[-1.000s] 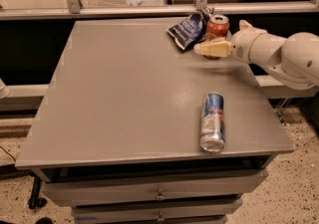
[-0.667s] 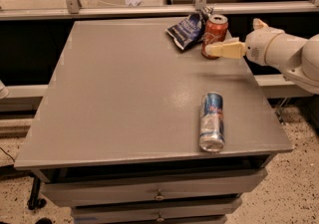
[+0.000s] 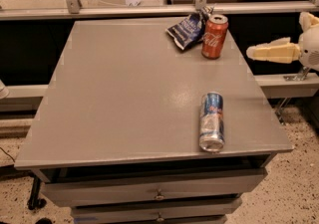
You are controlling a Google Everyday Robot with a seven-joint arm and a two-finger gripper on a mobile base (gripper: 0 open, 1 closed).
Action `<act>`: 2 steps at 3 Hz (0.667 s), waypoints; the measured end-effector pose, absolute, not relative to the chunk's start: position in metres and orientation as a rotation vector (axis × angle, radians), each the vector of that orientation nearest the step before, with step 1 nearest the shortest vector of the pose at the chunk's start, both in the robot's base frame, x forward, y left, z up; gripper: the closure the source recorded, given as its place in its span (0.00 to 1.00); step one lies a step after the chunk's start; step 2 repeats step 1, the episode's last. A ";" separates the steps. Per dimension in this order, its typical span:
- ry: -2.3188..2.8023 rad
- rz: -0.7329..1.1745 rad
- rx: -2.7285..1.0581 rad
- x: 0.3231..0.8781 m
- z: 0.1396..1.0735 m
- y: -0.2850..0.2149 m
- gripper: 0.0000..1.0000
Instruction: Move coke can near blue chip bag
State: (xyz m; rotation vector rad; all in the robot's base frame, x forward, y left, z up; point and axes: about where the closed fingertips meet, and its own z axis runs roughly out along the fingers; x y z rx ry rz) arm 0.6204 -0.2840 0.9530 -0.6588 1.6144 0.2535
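The coke can (image 3: 214, 36) stands upright at the far right of the grey table (image 3: 124, 93), red with white script and a silver top. The blue chip bag (image 3: 186, 29) lies crumpled right beside it on its left, its twisted silvery end behind the can. My gripper (image 3: 279, 36) is off the table's right edge, to the right of the can and apart from it. Its cream fingers (image 3: 271, 52) are spread and hold nothing.
A slim blue-and-silver can (image 3: 212, 121) lies on its side near the table's front right. A glass rail (image 3: 149, 9) runs behind the table. Drawers (image 3: 159, 195) sit under the front edge. A low ledge (image 3: 289, 81) stands to the right.
My gripper has drawn back from the coke can to the right, off the table. The can stays upright beside the blue chip bag.
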 end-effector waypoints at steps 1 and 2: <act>1.618 0.267 -0.671 0.616 0.951 -0.282 0.00; 1.618 0.267 -0.671 0.616 0.951 -0.282 0.00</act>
